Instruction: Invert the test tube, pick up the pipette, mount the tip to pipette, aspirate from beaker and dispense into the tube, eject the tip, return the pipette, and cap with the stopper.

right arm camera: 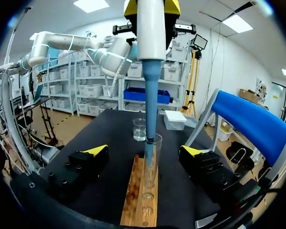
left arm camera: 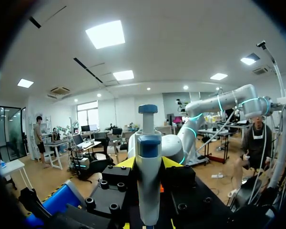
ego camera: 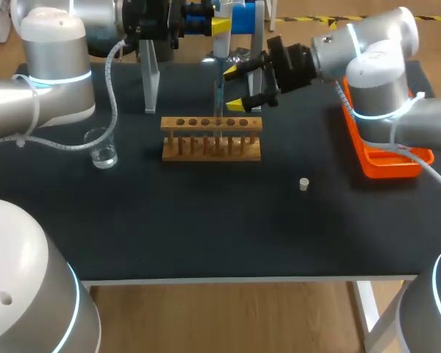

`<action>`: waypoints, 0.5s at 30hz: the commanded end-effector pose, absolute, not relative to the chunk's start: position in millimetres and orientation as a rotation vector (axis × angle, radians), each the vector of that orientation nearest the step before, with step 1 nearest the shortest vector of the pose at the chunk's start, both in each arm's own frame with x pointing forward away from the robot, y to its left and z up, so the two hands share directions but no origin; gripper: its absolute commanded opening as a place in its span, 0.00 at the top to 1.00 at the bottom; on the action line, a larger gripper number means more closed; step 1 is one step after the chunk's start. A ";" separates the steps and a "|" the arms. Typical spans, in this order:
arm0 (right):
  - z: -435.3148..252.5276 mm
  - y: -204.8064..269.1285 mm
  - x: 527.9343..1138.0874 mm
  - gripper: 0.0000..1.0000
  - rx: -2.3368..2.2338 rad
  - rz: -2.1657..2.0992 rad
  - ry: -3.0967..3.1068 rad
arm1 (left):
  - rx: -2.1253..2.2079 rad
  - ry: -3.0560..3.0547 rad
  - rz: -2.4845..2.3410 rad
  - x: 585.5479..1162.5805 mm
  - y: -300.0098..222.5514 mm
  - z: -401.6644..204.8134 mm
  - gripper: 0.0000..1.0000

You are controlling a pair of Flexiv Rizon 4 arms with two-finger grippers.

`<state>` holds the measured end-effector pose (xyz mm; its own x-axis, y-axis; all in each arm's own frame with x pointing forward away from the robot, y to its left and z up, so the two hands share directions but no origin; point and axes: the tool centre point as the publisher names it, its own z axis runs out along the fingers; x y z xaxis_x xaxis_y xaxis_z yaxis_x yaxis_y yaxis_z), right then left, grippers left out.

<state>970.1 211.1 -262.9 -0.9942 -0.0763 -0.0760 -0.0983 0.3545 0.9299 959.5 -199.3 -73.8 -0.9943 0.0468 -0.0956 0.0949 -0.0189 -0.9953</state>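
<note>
My left gripper (ego camera: 219,29) (left arm camera: 148,164) hangs over the back of the table, shut on the white and blue pipette (left arm camera: 148,181) (right arm camera: 150,28). The pipette points straight down. Its blue lower end (right arm camera: 150,138) dips into the mouth of a clear test tube (right arm camera: 151,164) (ego camera: 219,103), which stands upright in the wooden rack (ego camera: 212,137) (right arm camera: 136,200). My right gripper (ego camera: 235,88) (right arm camera: 145,152) is open behind the rack, its yellow-tipped fingers (right arm camera: 95,150) on either side of the tube and apart from it. A beaker (ego camera: 101,147) (right arm camera: 139,129) stands left of the rack. The small white stopper (ego camera: 303,184) lies to the rack's right.
The blue pipette stand (ego camera: 242,18) (right arm camera: 252,124) with clear legs (ego camera: 151,81) stands at the back. An orange tray (ego camera: 386,158) lies at the right edge under my right arm. A white box (right arm camera: 174,119) sits at the far back left.
</note>
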 end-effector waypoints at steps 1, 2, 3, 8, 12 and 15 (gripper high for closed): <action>-271.2 222.7 977.4 0.00 -0.163 1.748 2.592 | 0.163 2.181 -2.214 961.2 -199.0 -73.3 1.00; -272.9 224.3 977.8 0.00 -0.161 1.745 2.593 | 0.163 2.181 -2.214 961.2 -199.0 -73.3 1.00; -274.9 225.7 978.2 0.00 -0.159 1.739 2.594 | 0.163 2.181 -2.214 961.2 -199.0 -73.3 1.00; -287.5 231.1 980.0 0.00 -0.132 1.709 2.600 | 0.163 2.181 -2.214 961.2 -199.0 -73.3 1.00; -292.9 235.6 979.0 0.00 -0.128 1.668 2.611 | 0.163 2.181 -2.214 961.2 -199.0 -73.3 1.00; -295.8 238.8 977.6 0.00 -0.129 1.653 2.615 | 0.163 2.181 -2.214 961.2 -199.0 -73.3 1.00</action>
<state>977.7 234.4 -294.8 -0.9953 -0.0486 -0.0840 -0.0966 0.4212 0.9018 959.5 -199.3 -73.8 -0.9943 0.0468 -0.0957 0.0949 -0.0189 -0.9953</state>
